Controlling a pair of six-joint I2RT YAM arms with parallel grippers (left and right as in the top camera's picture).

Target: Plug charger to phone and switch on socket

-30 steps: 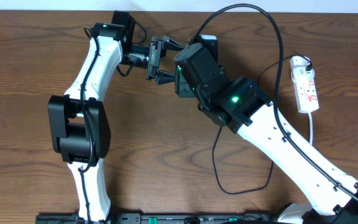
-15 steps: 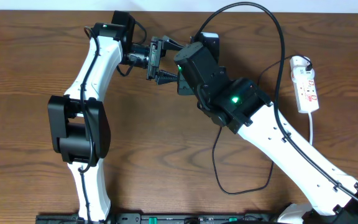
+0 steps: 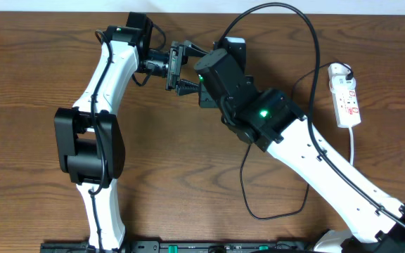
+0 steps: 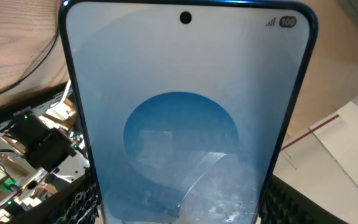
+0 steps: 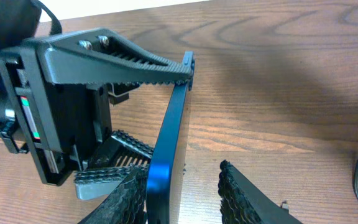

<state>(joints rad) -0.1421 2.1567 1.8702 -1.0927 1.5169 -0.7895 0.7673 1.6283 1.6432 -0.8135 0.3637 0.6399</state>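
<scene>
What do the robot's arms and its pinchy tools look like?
The left arm and right arm are white tubes with chunky black joints. A thin black cable runs along each, and a green light glows on the right one. The left tool and right tool are black, each with two fingers ribbed like little teeth.

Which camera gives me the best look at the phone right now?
Left wrist: the phone fills the frame face-on, so the upper part of its blue screen is readable. The right wrist view shows only its thin edge, seen end-on. Overhead, it is all but hidden where the two arms meet.
</scene>
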